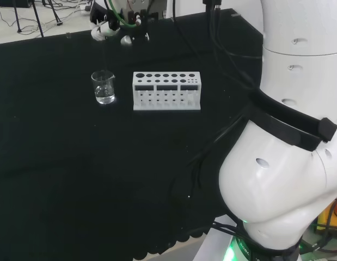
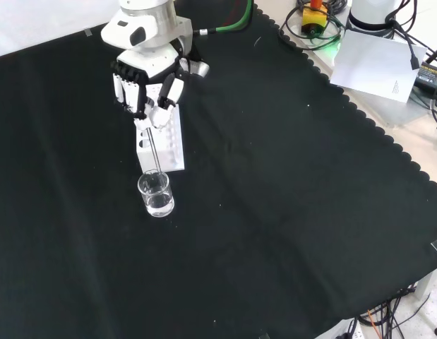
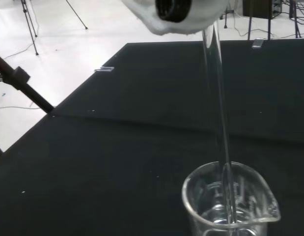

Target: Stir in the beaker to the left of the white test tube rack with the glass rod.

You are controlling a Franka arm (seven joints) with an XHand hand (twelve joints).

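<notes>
Beaker (image 2: 156,195) of clear liquid stood just beside the white test tube rack (image 2: 164,145), toward the black cloth's (image 2: 289,212) far edge in the head view. Above it the hand (image 2: 144,81), fingers curled, pinched the glass rod (image 3: 219,123), whose tip was at the beaker's mouth, still above the liquid.

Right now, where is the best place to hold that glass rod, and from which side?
Near its top end, from above. The rod stands nearly upright with its lower end at the beaker's mouth, so only the upper part is free. The robot hand already pinches it there, above the beaker, beside the rack.
</notes>
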